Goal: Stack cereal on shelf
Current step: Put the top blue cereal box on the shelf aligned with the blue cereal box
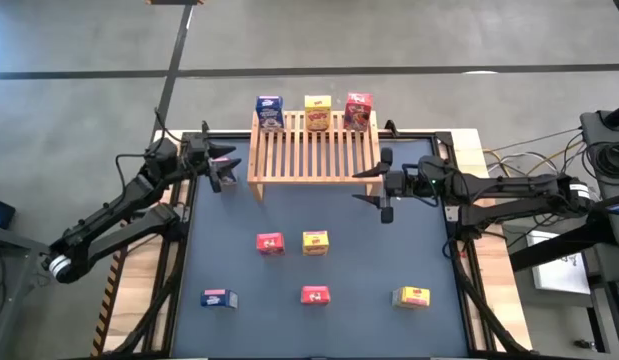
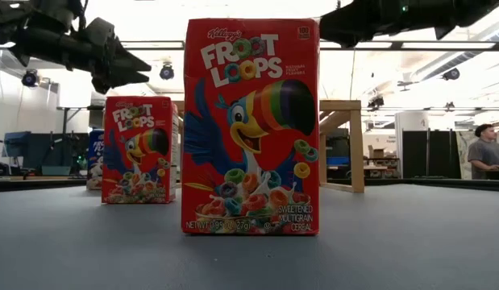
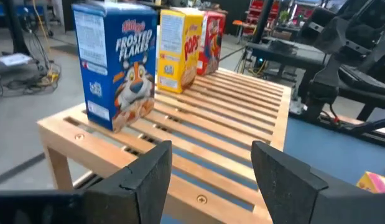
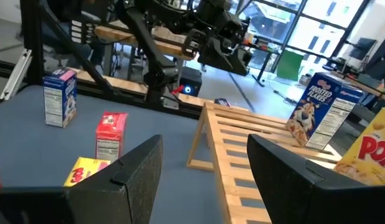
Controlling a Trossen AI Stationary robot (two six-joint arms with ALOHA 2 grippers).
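Left tool (image 1: 223,166) open, empty, beside shelf (image 1: 311,150); right tool (image 1: 381,187) open, empty. Three cereal boxes (image 1: 313,112) shelved; six visible on bench (image 1: 359,250), none gripped.

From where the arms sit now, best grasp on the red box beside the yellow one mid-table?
The red box stands upright with mat clear around it. Probably come from above and pinch its two broad faces near the top. The left gripper is open and somewhat nearer.

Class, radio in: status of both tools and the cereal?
Left tool open, empty, beside light wooden slatted rack. Right tool open, empty, opposite side. Three boxes on rack, six on mat. Nothing blocking.
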